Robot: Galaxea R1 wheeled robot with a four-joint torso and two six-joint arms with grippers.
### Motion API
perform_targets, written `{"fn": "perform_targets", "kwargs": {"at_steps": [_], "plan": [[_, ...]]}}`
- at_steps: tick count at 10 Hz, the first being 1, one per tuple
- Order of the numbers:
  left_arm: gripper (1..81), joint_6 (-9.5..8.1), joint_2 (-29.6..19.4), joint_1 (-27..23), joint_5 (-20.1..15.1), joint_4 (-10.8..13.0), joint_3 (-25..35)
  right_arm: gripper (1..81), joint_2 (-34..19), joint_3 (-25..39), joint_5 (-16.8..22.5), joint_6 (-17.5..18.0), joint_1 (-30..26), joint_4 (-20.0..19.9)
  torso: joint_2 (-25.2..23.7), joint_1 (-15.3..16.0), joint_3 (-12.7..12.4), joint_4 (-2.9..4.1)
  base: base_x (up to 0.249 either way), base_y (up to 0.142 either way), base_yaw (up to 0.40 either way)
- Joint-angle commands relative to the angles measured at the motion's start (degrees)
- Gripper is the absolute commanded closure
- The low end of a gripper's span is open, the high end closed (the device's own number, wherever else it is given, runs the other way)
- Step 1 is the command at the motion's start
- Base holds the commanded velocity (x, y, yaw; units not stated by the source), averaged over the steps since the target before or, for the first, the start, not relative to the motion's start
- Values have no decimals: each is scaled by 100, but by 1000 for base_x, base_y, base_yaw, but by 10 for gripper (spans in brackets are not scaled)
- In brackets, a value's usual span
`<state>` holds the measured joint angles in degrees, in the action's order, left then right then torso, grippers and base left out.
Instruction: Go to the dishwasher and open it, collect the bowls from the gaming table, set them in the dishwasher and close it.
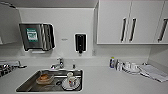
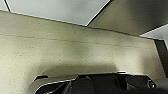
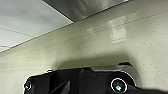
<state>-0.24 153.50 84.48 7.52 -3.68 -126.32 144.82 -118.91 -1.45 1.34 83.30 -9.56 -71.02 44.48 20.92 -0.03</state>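
The head view faces a kitchenette counter (image 1: 105, 80) of pale, smooth material. A stainless-steel sink (image 1: 27, 82) is set into it, and the basin's near rim is visible just above the lower picture edge. Inside the sink lie a brownish bowl-shaped item (image 1: 45, 78), too blurred to identify further, and a white mug (image 1: 72, 80) standing on a white plate (image 1: 65, 85). A chrome tap (image 1: 59, 63) stands behind the basin.

On the wall hang a metal paper-towel dispenser (image 1: 37, 36) bearing a green label, and a black soap dispenser (image 1: 80, 43). White wall cabinets (image 1: 130, 21) with dark bar handles occupy the upper right. On the counter to the right stand a small bottle (image 1: 112, 62), white cups (image 1: 131, 66) and a folded cloth (image 1: 155, 72). A dark object at the left edge is cut off and cannot be identified.

Both wrist views look down on a speckled beige floor (image 2: 62, 50) meeting white panels, with a brushed steel front (image 3: 95, 7), possibly the dishwasher, cut off at the edge of the right wrist view. For both claws, it cannot be told whether the fingers are apart or together.
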Motion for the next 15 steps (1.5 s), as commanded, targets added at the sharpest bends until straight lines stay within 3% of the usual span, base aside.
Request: {"fn": "perform_targets", "kwargs": {"at_steps": [1, 5, 10, 13, 15], "plan": [[10, -20, -100, -384, -233, -1, 72, 10, -398, 299, 277, -11, -502, -55, 0, 0, 0, 0, 0, 0, 0], [10, -20, -65, -384, -225, 8, 72, 10, -1224, 1660, 330, -20, -906, -2, 0, 2, 2, 0, 0, 0, 0], [10, -11, -21, -384, -225, 25, 63, 10, -2025, 2663, 505, -37, -1688, 33, 0, 2, 2, 0, 0, 0, 0], [10, -11, 14, -392, -225, 8, 11, 10, -2148, 2830, 751, -2, -2066, -73, 0, 2, 2, 0, 0, 0, 0], [10, -11, 23, -392, -225, 8, 11, 10, -2148, 2865, 910, -2, -2304, -371, 0, 2, 2, 0, 0, 0, 0]]}}
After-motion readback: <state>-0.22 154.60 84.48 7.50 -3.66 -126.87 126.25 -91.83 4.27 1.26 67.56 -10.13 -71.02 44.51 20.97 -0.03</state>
